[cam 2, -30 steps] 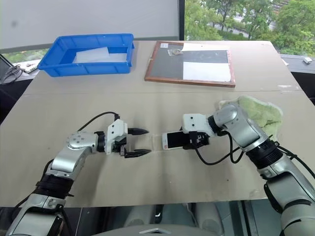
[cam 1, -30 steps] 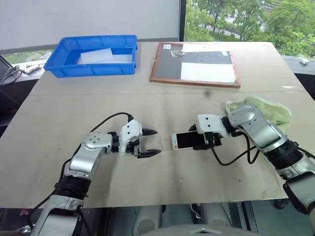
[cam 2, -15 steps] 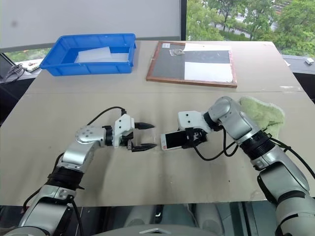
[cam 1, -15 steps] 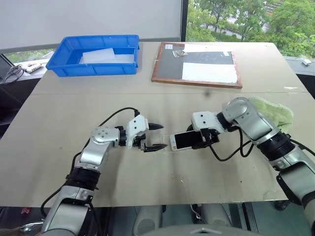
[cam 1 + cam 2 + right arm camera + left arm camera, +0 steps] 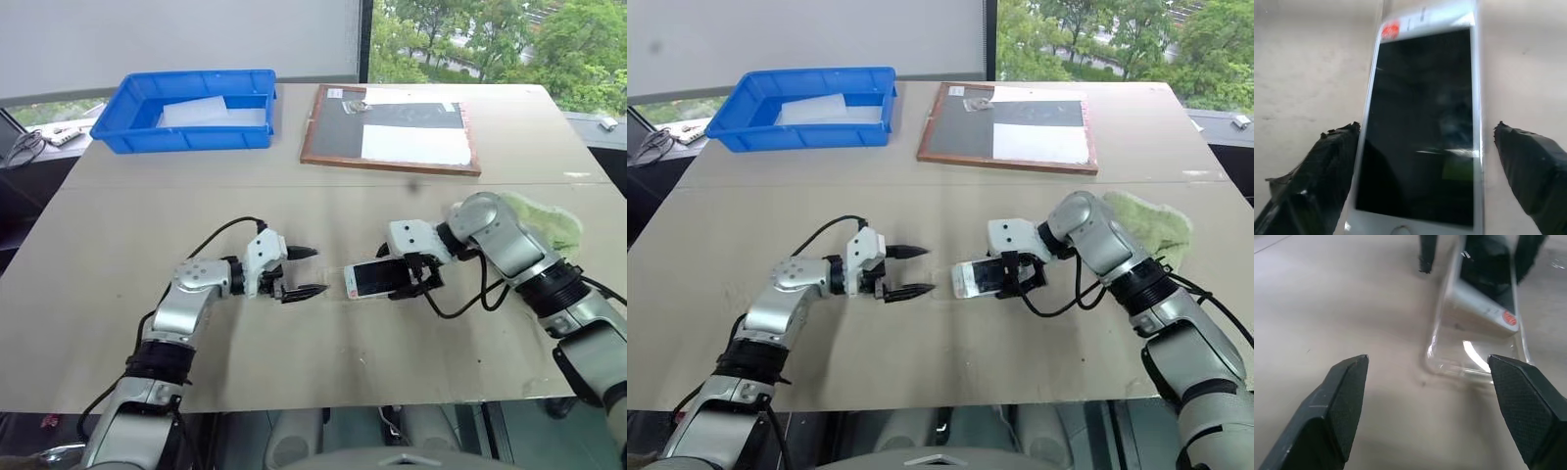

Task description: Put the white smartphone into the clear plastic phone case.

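Left eye view shows you the table (image 5: 118, 294) with both arms low over it. Your right gripper (image 5: 1425, 147) has its fingers spread, one either side of the white smartphone (image 5: 1422, 127), not pinching it. Your left gripper (image 5: 306, 272) is spread too, with the clear plastic phone case (image 5: 1476, 355) just ahead of its tips, the phone's end lying in it.

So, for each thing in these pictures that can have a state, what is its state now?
Phone: screen up and dark, one end partly inside the case, not fully seated.
Clear case: lying flat on the table, open side up.
Left end effector: open, holding nothing, short of the case.
Right end effector: open, fingers either side of the phone.
Blue bin: holds white sheets.
Green cloth: crumpled on the table.
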Available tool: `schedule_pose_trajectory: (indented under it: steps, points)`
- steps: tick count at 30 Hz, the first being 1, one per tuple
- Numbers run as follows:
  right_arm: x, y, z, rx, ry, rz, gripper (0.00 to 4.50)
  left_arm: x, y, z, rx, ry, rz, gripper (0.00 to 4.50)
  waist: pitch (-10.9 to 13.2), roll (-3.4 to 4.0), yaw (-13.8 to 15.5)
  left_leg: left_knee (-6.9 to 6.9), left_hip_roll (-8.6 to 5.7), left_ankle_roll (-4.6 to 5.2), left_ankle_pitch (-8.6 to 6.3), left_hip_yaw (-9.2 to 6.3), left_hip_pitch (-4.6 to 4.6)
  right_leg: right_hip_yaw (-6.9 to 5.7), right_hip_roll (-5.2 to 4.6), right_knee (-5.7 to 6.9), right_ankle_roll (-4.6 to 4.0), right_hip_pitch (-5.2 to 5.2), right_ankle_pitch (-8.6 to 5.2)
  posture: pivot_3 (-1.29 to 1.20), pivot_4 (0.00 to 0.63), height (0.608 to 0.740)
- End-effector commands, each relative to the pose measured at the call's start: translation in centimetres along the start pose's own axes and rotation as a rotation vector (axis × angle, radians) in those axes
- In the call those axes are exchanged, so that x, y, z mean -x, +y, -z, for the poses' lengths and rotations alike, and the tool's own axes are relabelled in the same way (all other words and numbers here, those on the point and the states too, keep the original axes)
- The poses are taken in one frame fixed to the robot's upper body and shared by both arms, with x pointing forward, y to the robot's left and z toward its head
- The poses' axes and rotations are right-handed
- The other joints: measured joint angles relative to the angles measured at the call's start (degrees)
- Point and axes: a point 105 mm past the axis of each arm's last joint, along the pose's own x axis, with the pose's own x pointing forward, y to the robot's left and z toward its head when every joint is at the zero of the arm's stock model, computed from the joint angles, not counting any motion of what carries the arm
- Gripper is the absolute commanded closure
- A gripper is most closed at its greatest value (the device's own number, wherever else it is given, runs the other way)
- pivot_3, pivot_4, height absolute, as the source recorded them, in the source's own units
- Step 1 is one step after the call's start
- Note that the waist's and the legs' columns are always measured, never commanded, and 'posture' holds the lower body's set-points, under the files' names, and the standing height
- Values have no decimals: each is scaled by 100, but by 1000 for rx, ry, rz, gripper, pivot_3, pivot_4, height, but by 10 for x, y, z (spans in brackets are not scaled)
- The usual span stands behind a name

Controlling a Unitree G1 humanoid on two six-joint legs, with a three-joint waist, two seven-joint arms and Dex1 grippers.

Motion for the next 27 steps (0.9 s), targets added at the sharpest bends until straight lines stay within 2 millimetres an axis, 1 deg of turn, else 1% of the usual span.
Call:
schedule_pose_trajectory:
  steps: [1, 4, 6, 8, 9, 10, 11, 12, 13, 14, 15, 17, 19, 21, 25, 27]
  points:
    - [4, -4, -4, 3, -38, 52, 47, 8, 2, -16, -26, -47, -35, 483, 0, 0, -9, -2, 0, 0, 0, 3, 1, 3, 0, 1, 0, -2, 0, 0, 150, 740]
    - [15, -6, -18, -35, -168, 89, 47, 14, -3, -20, -5, -77, -50, 483, 1, 0, -31, -3, 2, 0, 0, 1, 1, 1, 2, 1, 0, -2, 0, 0, 150, 740]
    - [24, -4, -23, -80, -237, 106, 574, 20, -9, -23, 14, -94, -57, 483, 3, 0, -76, -4, 3, 0, 0, 0, -1, 2, 1, 0, 0, -3, 0, 0, 150, 740]
    - [29, -2, -26, -92, -268, 116, 1300, 23, -13, -24, 27, -98, -60, 483, 3, 1, -112, -8, 5, 0, 0, -21, -2, 10, -2, 0, 0, -6, 1, 0, 150, 740]
    - [31, -2, -28, -94, -290, 127, 1849, 25, -15, -23, 37, -97, -64, 483, 3, 1, -119, -8, 4, 0, 0, -24, -2, 9, -2, 0, 0, -7, 1, 0, 150, 740]
    - [33, -2, -32, -98, -311, 134, 2220, 27, -18, -23, 44, -94, -68, 483, 3, 1, -131, -8, 4, 0, 0, -25, -1, 8, -1, 0, 0, -7, 1, 0, 150, 740]
    - [33, -2, -36, -95, -331, 141, 2747, 28, -19, -22, 53, -92, -73, 483, 3, 1, -138, -10, 6, 0, 0, -25, 1, 8, -1, 0, 0, -7, 0, 0, 150, 740]
    - [31, -3, -40, -91, -345, 152, 3145, 29, -20, -22, 62, -91, -80, 483, 4, 1, -149, -13, 6, 0, 0, -24, 4, 9, 0, 1, -1, -7, 0, 0, 150, 740]
    - [29, -3, -43, -86, -351, 157, 3699, 29, -21, -23, 66, -91, -83, 483, 4, 1, -148, -16, 7, 0, 0, -24, 6, 10, 1, 1, -1, -8, 0, 0, 150, 740]
    - [26, -3, -45, -80, -353, 159, 4155, 28, -22, -24, 68, -90, -84, 483, 4, 2, -146, -16, 7, 0, 0, -25, 6, 9, 2, 2, -1, -8, 0, 0, 150, 740]
    - [25, -3, -46, -77, -352, 159, 4454, 28, -23, -24, 68, -89, -84, 483, 4, 2, -142, -16, 7, 0, 0, -26, 6, 8, 4, 2, -1, -9, 0, 0, 150, 740]
    - [19, -3, -48, -53, -341, 154, 4454, 27, -25, -27, 67, -86, -81, 483, 4, 2, -137, -16, 7, -1, 0, -25, 5, 8, 4, 3, -1, -10, 0, 0, 150, 740]
    - [13, 3, -50, -22, -326, 122, 4454, 26, -26, -29, 67, -84, -80, 483, 4, 2, -123, -15, 5, 0, 0, -25, 3, 9, 2, 1, -1, -10, 0, 0, 150, 740]
    - [10, 1, -52, -7, -327, 140, 4454, 26, -27, -30, 72, -80, -82, 483, 4, 2, -127, -15, 4, 0, 0, -25, 1, 9, 1, -1, 0, -10, 0, 0, 150, 740]
    - [7, -31, -45, -24, -271, 328, 4454, 25, -32, -26, 92, -69, -79, 483, 4, 2, -151, -17, 5, -1, 0, -21, 4, 13, 3, 2, -1, -13, 0, 0, 150, 740]
    - [5, -43, -43, -23, -251, 387, 4454, 23, -34, -23, 101, -65, -80, 483, 4, 2, -148, -17, 5, -1, 0, -17, 5, 13, 4, 3, -1, -13, 0, 0, 150, 740]
